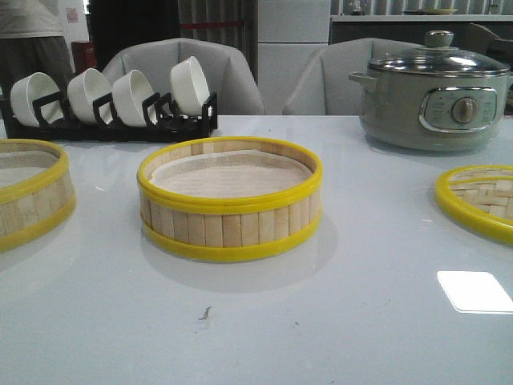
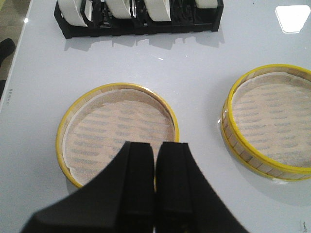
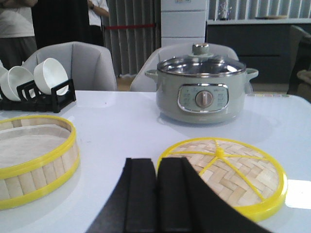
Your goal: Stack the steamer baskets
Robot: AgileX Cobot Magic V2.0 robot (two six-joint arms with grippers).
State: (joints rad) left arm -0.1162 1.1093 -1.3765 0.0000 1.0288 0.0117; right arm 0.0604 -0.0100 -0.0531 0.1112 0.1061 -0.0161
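Note:
One steamer basket (image 1: 231,200) with pale slat walls, yellow rims and a white liner sits at the table's middle; it also shows in the left wrist view (image 2: 272,121) and the right wrist view (image 3: 34,155). A second, alike basket (image 1: 28,192) stands at the left edge. My left gripper (image 2: 155,144) hangs shut and empty above this basket (image 2: 119,128), over its near rim. My right gripper (image 3: 156,160) is shut and empty, low over the table between the middle basket and the woven lid (image 3: 228,174). Neither gripper shows in the front view.
The woven bamboo lid (image 1: 481,200) with a yellow rim lies at the right. A grey-green electric pot (image 1: 437,88) stands at the back right. A black rack with several white bowls (image 1: 112,100) lines the back left. Chairs stand behind the table.

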